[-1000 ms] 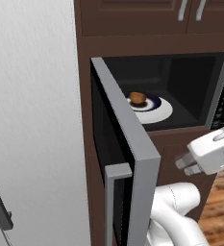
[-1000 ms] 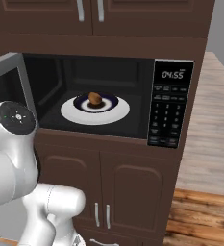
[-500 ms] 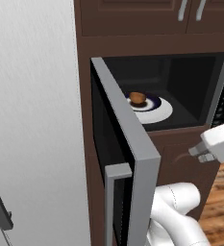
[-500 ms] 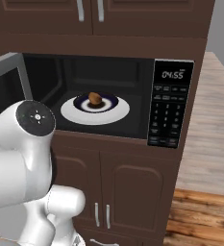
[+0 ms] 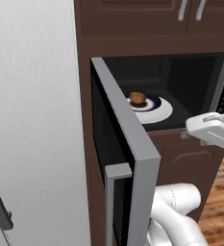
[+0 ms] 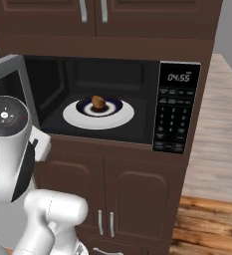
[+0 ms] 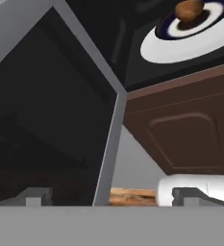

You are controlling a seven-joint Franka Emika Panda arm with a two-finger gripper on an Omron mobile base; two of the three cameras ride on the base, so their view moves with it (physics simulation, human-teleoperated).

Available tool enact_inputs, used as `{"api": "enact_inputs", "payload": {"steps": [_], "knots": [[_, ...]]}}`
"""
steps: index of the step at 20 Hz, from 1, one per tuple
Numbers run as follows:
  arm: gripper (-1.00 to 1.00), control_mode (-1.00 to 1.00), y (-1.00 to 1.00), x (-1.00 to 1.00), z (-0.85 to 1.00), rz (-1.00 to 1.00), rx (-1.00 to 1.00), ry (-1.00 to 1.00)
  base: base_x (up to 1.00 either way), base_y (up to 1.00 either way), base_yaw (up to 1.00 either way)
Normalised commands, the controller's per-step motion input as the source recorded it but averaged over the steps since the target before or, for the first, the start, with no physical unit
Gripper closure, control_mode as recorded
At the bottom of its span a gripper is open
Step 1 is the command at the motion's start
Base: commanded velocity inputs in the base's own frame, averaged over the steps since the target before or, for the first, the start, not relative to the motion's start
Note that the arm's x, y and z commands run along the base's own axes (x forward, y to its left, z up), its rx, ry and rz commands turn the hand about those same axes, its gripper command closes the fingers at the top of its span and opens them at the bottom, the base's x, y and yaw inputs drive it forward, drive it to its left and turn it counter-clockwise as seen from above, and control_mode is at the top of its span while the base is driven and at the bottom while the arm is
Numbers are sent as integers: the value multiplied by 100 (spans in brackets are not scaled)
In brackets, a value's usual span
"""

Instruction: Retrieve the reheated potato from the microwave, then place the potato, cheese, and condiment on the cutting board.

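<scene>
The microwave [image 6: 176,114] stands open, its grey-framed door [image 5: 128,144] swung out to the left. Inside, the small brown potato [image 6: 98,102] sits on a dark-centred white plate [image 6: 122,115] on the turntable; it also lies at the top right of the hand view as the potato [image 7: 188,8]. My gripper [image 7: 112,197] is open, its fingertips [image 7: 34,197] wide apart with nothing between them. It hangs low in front of the cabinet, below and left of the potato, close to the door's edge [image 7: 108,144]. The cheese, condiment and cutting board are out of view.
My hand [image 5: 212,130] sits just below the microwave opening at the right. Brown cabinet doors [image 6: 137,194] lie under the microwave and more above it. A pale grey refrigerator [image 5: 31,120] stands left of the open door. Wooden floor [image 6: 212,219] shows at the lower right.
The arm has kept swinging in front of the microwave, and the hand has risen a little to just under the opening. Potato, plate and door stay put. The gripper stays open.
</scene>
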Motion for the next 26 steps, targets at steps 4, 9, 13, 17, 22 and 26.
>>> {"api": "enact_inputs", "payload": {"steps": [4, 9, 13, 17, 22, 26], "knots": [[-100, -100, -9, 51, -6, -2, 1, 2, 0, 0, 0], [-100, -100, -20, 59, -5, 0, 4, 15, 0, 0, 0], [-100, -100, -21, 54, 0, 0, 1, 13, 0, 0, 0], [-100, -100, -20, 40, -2, 7, -3, 4, 0, 0, 0], [-100, -100, -16, 34, -11, 16, -3, -1, 0, 0, 0], [-100, -100, -10, 23, -17, 21, -6, -17, 0, 0, 0]]}}
